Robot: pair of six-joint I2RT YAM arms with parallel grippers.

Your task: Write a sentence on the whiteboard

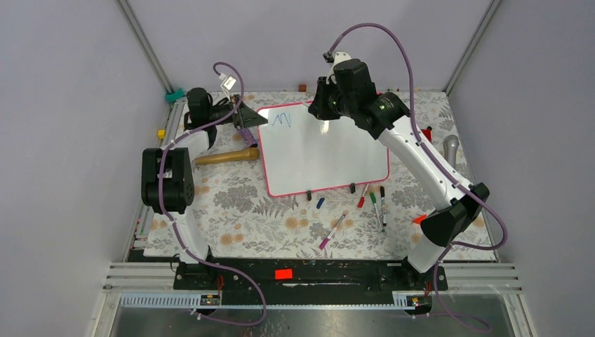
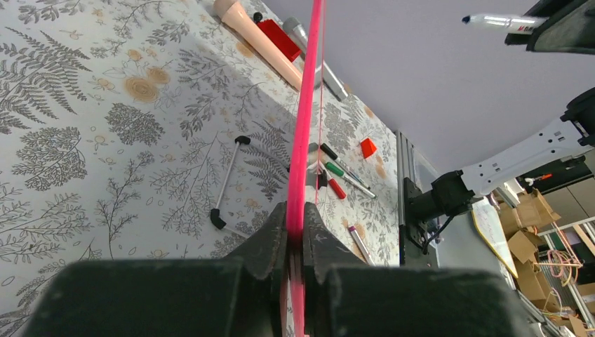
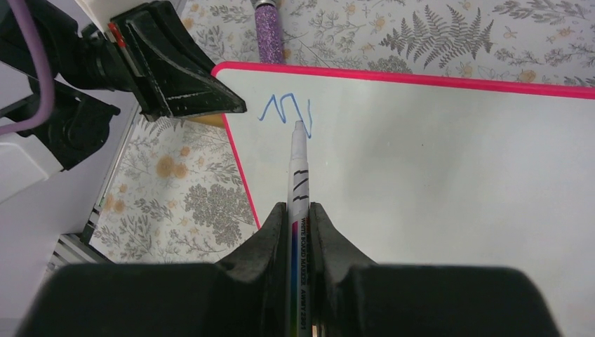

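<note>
The whiteboard (image 1: pixel 330 158), white with a pink-red rim, lies tilted on the floral table. Its rim shows edge-on in the left wrist view (image 2: pixel 309 105), and its face fills the right wrist view (image 3: pixel 435 154). A few blue zigzag strokes of the sentence (image 1: pixel 282 119) sit at its far left corner (image 3: pixel 284 109). My left gripper (image 1: pixel 251 118) is shut on the board's left rim (image 2: pixel 296 225). My right gripper (image 1: pixel 324 112) is shut on a white whiteboard marker (image 3: pixel 300 168), whose tip is in the air, clear of the board's face. The marker also shows in the left wrist view (image 2: pixel 502 22).
A wooden handle (image 1: pixel 226 156) and a purple glitter stick (image 1: pixel 245 135) lie left of the board. Several markers (image 1: pixel 373 200), a pink-capped marker (image 1: pixel 332 230) and a blue cap (image 1: pixel 320 202) lie near its front edge. A red item (image 1: pixel 428 132) and a grey microphone-like object (image 1: pixel 450 147) lie at the right.
</note>
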